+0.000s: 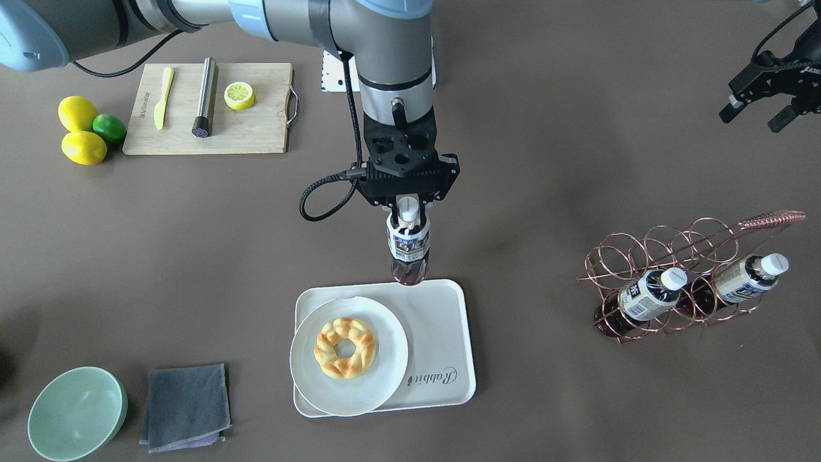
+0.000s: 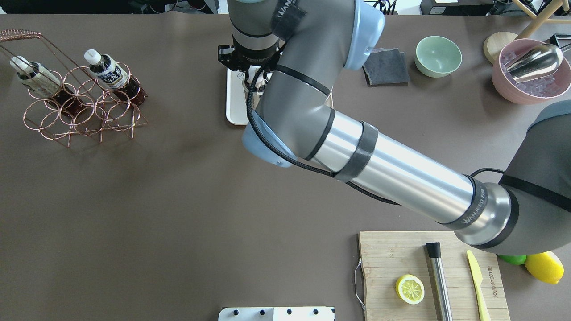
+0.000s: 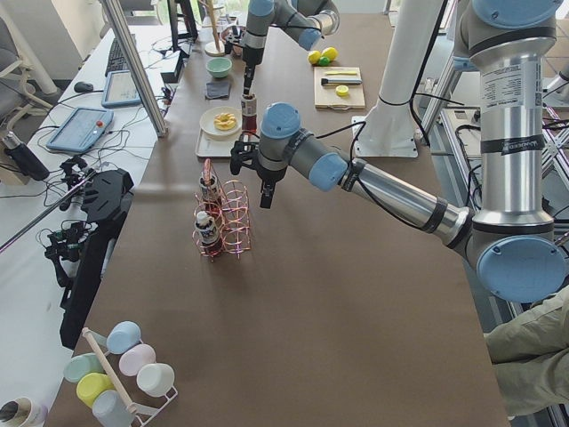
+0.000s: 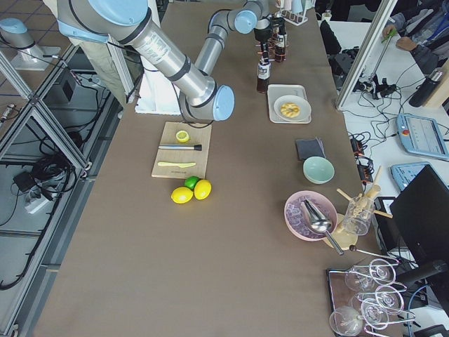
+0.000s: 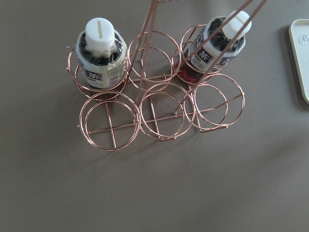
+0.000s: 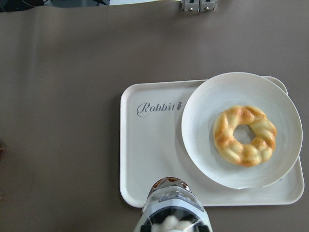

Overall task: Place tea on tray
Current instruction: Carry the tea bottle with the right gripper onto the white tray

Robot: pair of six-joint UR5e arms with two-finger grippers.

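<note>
The fingers of the right gripper (image 1: 408, 206) are pinching the tea (image 1: 408, 247) just under its white cap, and the bottle is hanging upright. Its dark base is sitting over the robot-side edge of the tray (image 1: 442, 333) (still in the air, how far above it I cannot tell). Beside it on the tray, the round plate (image 1: 387, 333) is carrying a braided ring pastry (image 1: 345, 347). Out wide, the left gripper (image 1: 755, 115) is hovering with fingers spread and nothing between them, above the copper wire rack (image 1: 670, 253), which is holding two more bottles (image 1: 644, 292).
</note>
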